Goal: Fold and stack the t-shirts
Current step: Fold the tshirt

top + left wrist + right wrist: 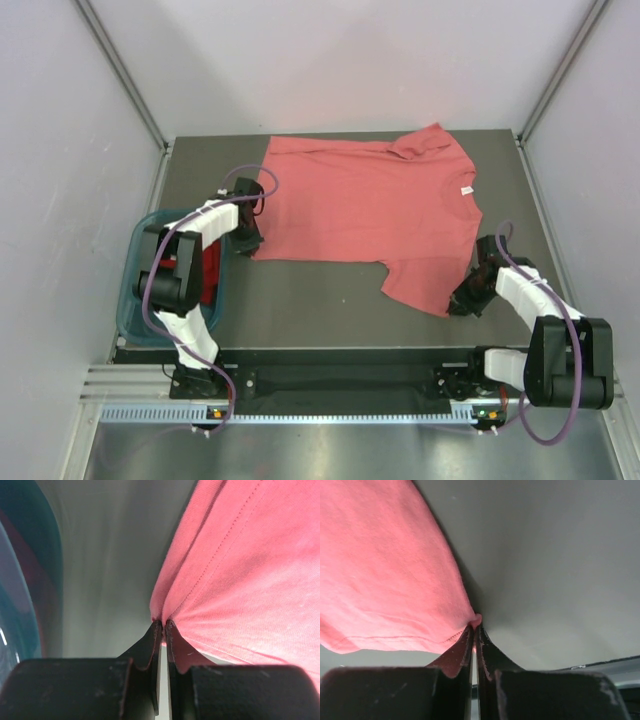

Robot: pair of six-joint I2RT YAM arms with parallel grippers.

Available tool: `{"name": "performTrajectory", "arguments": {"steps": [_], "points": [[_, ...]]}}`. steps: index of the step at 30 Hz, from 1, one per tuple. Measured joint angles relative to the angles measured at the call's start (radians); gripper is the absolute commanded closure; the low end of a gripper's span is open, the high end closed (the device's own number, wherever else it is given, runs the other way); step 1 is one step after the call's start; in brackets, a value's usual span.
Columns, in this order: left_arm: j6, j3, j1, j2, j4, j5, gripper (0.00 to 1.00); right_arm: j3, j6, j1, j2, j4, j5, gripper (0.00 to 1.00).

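The salmon-pink t-shirt [370, 210] lies spread on the dark table, collar to the right. My left gripper [247, 240] is shut on the shirt's near-left hem corner; the left wrist view shows the pinched cloth [240, 580] bunched at the closed fingertips [163, 623]. My right gripper [466, 300] is shut on the near sleeve's corner; the right wrist view shows the sleeve cloth [385, 575] held at the fingertips [475, 625]. The deep red t-shirt [208, 272] lies in the teal basket, mostly hidden by the left arm.
The teal plastic basket [131, 290] stands at the table's left edge beside the left arm; its wall also shows in the left wrist view [25, 580]. White walls and metal posts enclose the table. The table's front edge [350, 350] runs just before the arm bases.
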Motion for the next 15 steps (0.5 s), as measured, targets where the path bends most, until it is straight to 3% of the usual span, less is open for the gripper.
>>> {"name": "performTrajectory", "arguments": {"steps": [7, 15], "points": [[0.008, 0.000, 0.000, -0.037, -0.005, 0.020, 1.00, 0.056, 0.000, -0.005, -0.097, 0.024, 0.037, 1.00], [0.026, 0.056, 0.000, -0.144, -0.047, 0.039, 1.00, 0.433, -0.044, -0.077, -0.130, 0.029, 0.121, 1.00]]}}
